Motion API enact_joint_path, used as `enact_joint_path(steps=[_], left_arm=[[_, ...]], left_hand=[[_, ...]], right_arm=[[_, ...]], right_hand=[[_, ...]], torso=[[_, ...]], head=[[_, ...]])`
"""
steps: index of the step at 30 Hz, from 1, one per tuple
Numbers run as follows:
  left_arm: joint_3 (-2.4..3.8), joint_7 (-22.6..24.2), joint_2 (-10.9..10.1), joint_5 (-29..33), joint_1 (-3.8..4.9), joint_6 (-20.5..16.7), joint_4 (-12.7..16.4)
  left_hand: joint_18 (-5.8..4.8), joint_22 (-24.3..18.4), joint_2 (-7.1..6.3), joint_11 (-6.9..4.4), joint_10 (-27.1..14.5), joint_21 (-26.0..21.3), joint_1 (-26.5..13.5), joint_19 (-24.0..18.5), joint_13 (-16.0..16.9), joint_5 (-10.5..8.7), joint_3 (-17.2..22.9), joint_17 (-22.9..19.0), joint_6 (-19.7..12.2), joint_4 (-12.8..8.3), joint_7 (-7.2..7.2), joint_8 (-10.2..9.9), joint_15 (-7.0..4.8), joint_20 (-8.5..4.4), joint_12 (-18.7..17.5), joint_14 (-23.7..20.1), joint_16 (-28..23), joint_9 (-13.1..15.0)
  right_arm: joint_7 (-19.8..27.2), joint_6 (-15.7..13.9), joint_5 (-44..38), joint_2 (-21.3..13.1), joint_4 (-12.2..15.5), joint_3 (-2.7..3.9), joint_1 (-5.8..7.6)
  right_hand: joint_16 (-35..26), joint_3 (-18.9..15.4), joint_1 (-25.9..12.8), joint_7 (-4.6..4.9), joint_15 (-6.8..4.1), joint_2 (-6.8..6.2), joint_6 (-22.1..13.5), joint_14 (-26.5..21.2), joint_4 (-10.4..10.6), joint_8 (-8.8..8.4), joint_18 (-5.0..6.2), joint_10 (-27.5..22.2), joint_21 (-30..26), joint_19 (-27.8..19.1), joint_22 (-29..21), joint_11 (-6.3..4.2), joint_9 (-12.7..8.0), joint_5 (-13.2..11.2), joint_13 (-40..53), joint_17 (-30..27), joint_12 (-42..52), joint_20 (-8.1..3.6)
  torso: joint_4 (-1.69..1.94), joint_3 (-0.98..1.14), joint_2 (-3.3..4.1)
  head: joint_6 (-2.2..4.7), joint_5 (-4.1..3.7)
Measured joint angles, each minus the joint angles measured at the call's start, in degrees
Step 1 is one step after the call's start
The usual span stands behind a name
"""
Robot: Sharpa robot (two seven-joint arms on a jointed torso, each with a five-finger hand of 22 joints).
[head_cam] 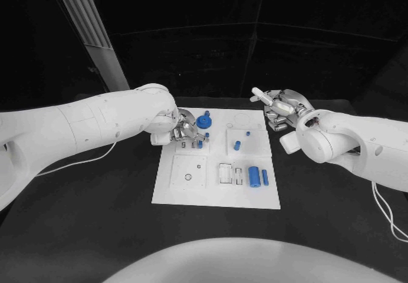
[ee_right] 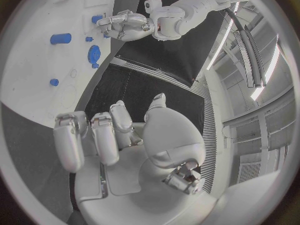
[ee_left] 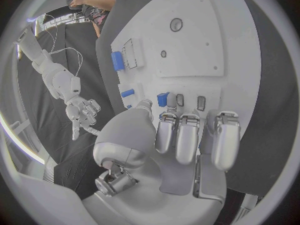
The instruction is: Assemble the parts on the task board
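- Board (head_cam: 217, 194) first: the white plate lies mid-table between the two arms, with blue parts scattered over it.
- Left hand (head_cam: 180, 132) hangs low over the board's far left part, fingers curled down toward a row of small slots. A small blue peg (ee_left: 162, 99) sits just at its fingertips (ee_left: 166, 130); whether it is pinched or merely touched I cannot tell from here.
- Just beyond that hand sits a blue gear (head_cam: 204, 121), and further along the board a short blue pin (head_cam: 237, 144).
- Right hand (head_cam: 280, 109) floats off the board's far right corner, fingers loosely spread, holding nothing.
- Nearer the robot, a blue cylinder (head_cam: 253, 175) and a slimmer blue rod (head_cam: 265, 177) lie side by side, untouched.
- My guess: the step in hand is seating a peg in the slot row.
- Next move calls for a straight, gentle push down, keeping the peg upright over its slot.
- Most parts look unplaced, so the job seems early.
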Motion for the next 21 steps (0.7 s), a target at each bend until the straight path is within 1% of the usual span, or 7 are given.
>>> enact_joint_path(steps=[1,6,9,15,18,20,21], left_arm=[[0.00,0.0,0.1,0.0,-0.01,0.1,0.0],[0.00,0.0,0.1,0.0,-0.06,0.3,-0.2],[0.00,-0.1,0.2,0.0,-0.07,0.4,-0.3],[0.00,-0.1,0.4,0.0,-0.12,0.6,-0.6],[0.00,-0.1,0.5,0.0,-0.14,0.8,-0.7],[0.00,-0.1,0.5,0.0,-0.16,0.8,-0.8],[0.00,0.0,0.5,0.0,-0.17,0.9,-0.8]], left_hand=[[0.00,0.0,0.13,0.00,0.0,0.0,0.3,0.0,0.0,0.24,0.1,0.0,0.0,-0.1,0.00,0.0,0.00,0.00,0.0,0.0,0.0,0.1],[0.00,0.0,-0.54,-0.13,0.1,0.0,2.7,-0.2,0.0,0.65,0.9,0.0,0.3,-0.2,-0.31,-0.7,0.00,-0.20,0.0,0.0,0.0,0.6],[-0.01,0.0,-0.08,-0.23,0.2,0.0,3.7,-0.2,0.0,0.70,1.7,0.0,0.3,-0.2,-0.30,-0.9,0.00,-0.20,0.0,0.0,0.0,0.9],[0.00,0.0,0.78,-0.41,0.0,0.0,6.0,0.0,0.0,2.27,3.7,0.0,0.7,0.0,-0.31,-1.8,-0.28,-0.40,0.0,0.2,0.0,1.4],[0.00,0.0,1.15,-0.41,0.0,0.0,6.3,0.0,0.1,3.62,4.4,0.0,0.8,-0.1,-0.43,-2.2,-0.43,-0.41,0.0,0.0,0.0,1.6],[0.00,0.0,0.75,-0.41,0.0,0.0,6.7,0.0,0.1,5.10,4.8,0.0,0.9,-0.2,-0.51,-2.5,-0.43,-0.40,0.0,0.0,0.0,1.8],[0.00,0.0,0.75,-0.41,0.0,0.0,6.7,0.0,0.1,5.39,4.8,0.0,0.9,-0.2,-0.51,-2.5,-0.43,-0.40,0.0,0.0,0.0,1.9]], right_arm=[[0.0,0.0,0.0,0.0,0.0,0.00,0.00],[-0.1,0.0,0.0,0.1,0.0,0.00,0.00],[-0.2,0.0,0.0,0.1,0.0,0.00,0.00],[-0.3,0.0,0.0,0.2,-0.1,0.00,0.00],[-0.4,0.0,0.0,0.2,-0.1,-0.01,0.00],[-0.4,0.0,0.0,0.3,-0.1,-0.01,0.00],[-0.4,0.0,0.0,0.3,-0.1,-0.01,0.00]], right_hand=[[0.0,0.0,0.0,0.00,0.00,0.00,0.0,0.0,0.0,0.00,0.01,0.0,0.0,0.0,0.0,0.00,0.0,0.0,0.0,0.0,0.0,0.00],[0.0,0.0,0.0,0.00,0.00,0.00,0.0,0.0,0.0,0.00,0.01,0.0,0.0,0.0,0.0,0.00,0.0,0.0,0.0,0.0,0.0,0.00],[0.0,0.0,0.0,0.00,0.00,0.00,0.0,0.0,0.0,0.00,0.01,0.0,0.0,0.0,0.0,0.00,0.0,0.0,0.0,0.0,0.0,0.00],[0.0,0.0,0.2,0.00,0.00,0.22,0.0,0.0,0.0,0.00,0.01,0.0,0.0,0.0,0.0,0.00,0.0,0.0,-0.1,0.0,0.0,0.00],[0.0,0.0,0.2,0.00,0.00,0.22,0.0,0.0,0.0,0.00,0.01,0.0,0.0,0.0,0.0,0.00,0.0,0.0,-0.1,0.0,0.0,0.00],[0.0,0.0,0.2,0.00,0.00,0.22,0.0,0.0,0.0,0.00,0.01,0.0,0.0,0.0,0.0,0.00,0.0,0.0,-0.1,0.0,0.0,0.00],[0.0,0.0,0.2,0.00,0.00,0.22,0.0,0.0,0.0,0.00,0.01,0.0,0.0,0.0,0.0,0.00,0.0,0.0,-0.1,0.0,0.0,0.00]], torso=[[0.00,0.00,0.00],[0.00,-0.01,0.00],[0.00,0.00,0.00],[0.03,0.01,0.00],[0.03,0.01,0.00],[0.04,0.01,0.00],[0.04,0.01,0.00]], head=[[0.00,-0.02],[0.00,-0.16],[-0.01,-0.18],[-0.01,-0.18],[-0.01,-0.19],[-0.01,-0.24],[-0.01,-0.25]])
